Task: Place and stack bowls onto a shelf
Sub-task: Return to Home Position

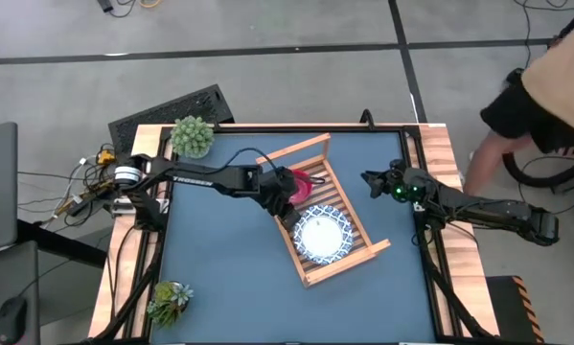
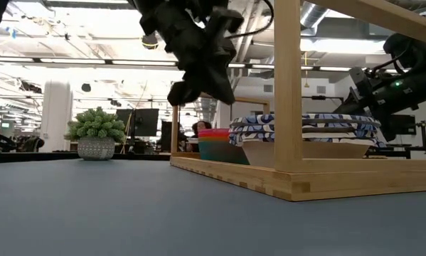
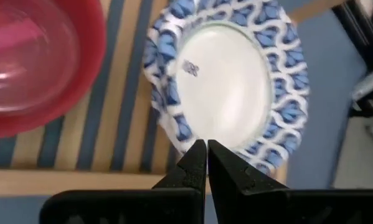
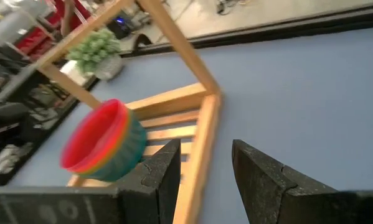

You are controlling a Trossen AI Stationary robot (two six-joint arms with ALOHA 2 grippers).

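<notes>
The wooden slatted shelf (image 1: 349, 254) lies slanted at the table's middle. On its slats rest the stacked white blue-rimmed dishes (image 1: 323, 233) (image 2: 305, 135) (image 3: 230, 74). Beside them, toward the far end, stands a nested stack of coloured bowls with the red one on top (image 2: 214, 144) (image 4: 105, 143) (image 3: 30, 56). My left gripper (image 1: 285, 198) (image 3: 207, 163) hangs shut in the air over the shelf, between the bowl stack and the dishes, touching nothing. My right gripper (image 1: 371, 180) (image 4: 205, 168) is open, right of the shelf near the table's right side, fingers pointing toward it.
One potted plant (image 1: 193, 136) (image 2: 97, 135) stands at the far left corner and another (image 1: 170, 300) at the near left edge. The shelf's raised end rail (image 2: 287, 85) stands tall in the low view. A person (image 1: 545, 86) is beyond the table's right far corner.
</notes>
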